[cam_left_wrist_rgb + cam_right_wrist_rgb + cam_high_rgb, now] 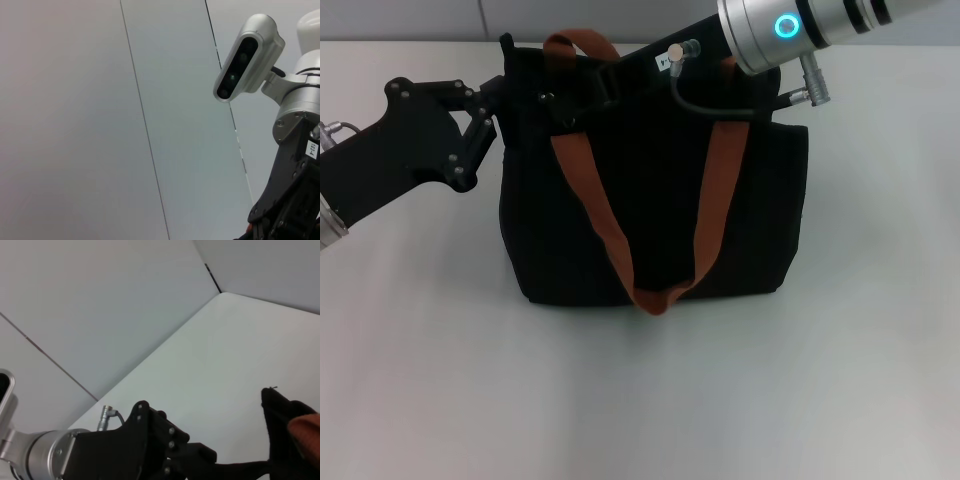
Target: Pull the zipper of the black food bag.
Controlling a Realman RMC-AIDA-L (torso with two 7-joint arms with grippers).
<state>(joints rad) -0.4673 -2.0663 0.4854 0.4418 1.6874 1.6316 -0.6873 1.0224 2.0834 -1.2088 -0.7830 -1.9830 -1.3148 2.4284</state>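
we see even, soft overhead light on the white table (640,400), with only a faint shadow under the black food bag (650,200), whose dark fabric swallows detail. the right arm's silver housing (820,25) shows mild glare.

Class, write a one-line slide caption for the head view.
Left claw grips the black food bag at its upper corner; right claw reaches across its top edge.

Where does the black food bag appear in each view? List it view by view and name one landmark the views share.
Head view: the boxy black fabric food bag with rust-orange webbing straps stands centre, on the white table.
Left wrist view: only a sliver, with a bit of orange strap, at the lower right edge.
Right wrist view: only a black corner with an orange strap end at the lower right edge.
Shared landmark: the left gripper beside the bag's end, also in the right wrist view.
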